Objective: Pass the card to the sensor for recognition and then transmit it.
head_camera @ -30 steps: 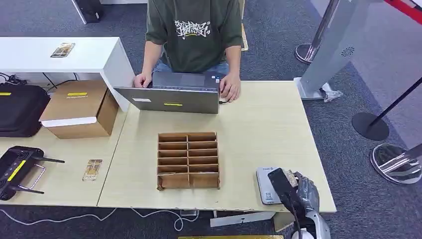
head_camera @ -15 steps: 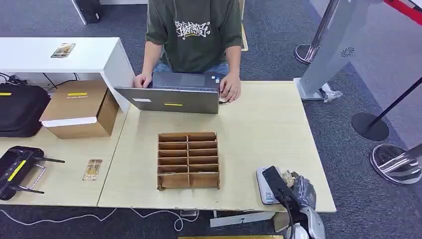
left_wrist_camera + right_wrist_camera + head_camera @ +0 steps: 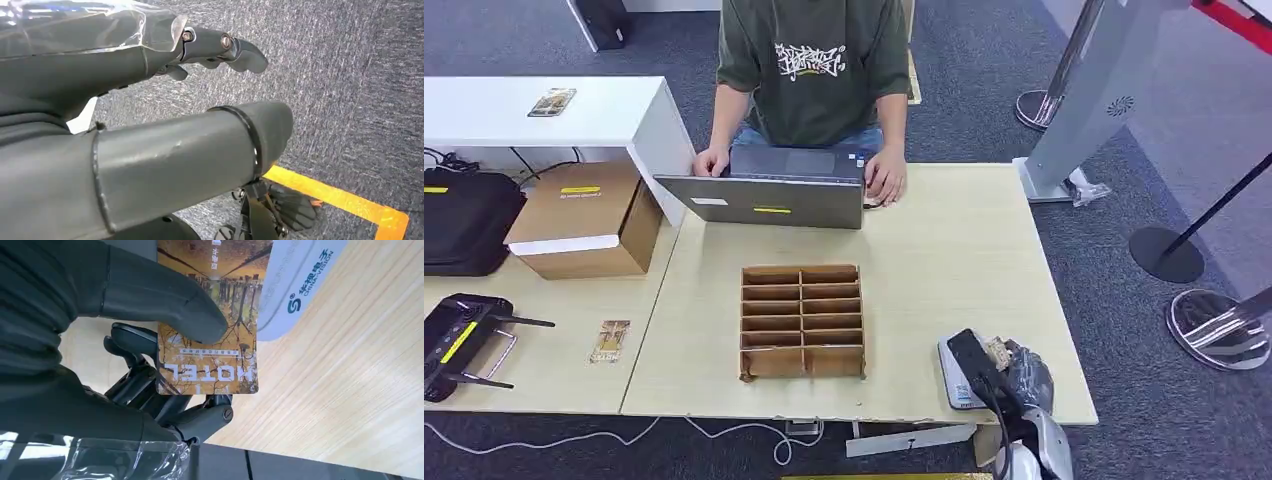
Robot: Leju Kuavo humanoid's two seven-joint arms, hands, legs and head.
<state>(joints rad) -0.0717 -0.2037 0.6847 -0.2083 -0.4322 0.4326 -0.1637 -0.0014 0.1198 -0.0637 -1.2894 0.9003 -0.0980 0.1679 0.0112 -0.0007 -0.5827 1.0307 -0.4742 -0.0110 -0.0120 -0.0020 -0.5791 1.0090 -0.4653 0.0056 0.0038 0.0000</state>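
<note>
My right hand (image 3: pixel 1021 378) holds a brown hotel card (image 3: pixel 212 320) between its thumb and fingers at the table's front right corner. The card hangs over the edge of the grey-white card sensor (image 3: pixel 955 372), whose printed top (image 3: pixel 300 280) lies just beyond the card; whether they touch is unclear. The card (image 3: pixel 997 352) peeks out by the hand. A cardboard sorting box (image 3: pixel 802 321) with several slots stands mid-table, left of the sensor. My left hand (image 3: pixel 165 120) hangs over the carpet with fingers apart and nothing in it.
A person sits behind the table (image 3: pixel 944 250) with both hands at a laptop (image 3: pixel 769 195). On the left table lie a cardboard box (image 3: pixel 584 217), a black controller (image 3: pixel 459 340) and another card (image 3: pixel 609 341). A grey gate post (image 3: pixel 1094 95) stands at the right.
My right hand with the card has moved a little forward and left, further over the sensor. The person and the table things are as before.
</note>
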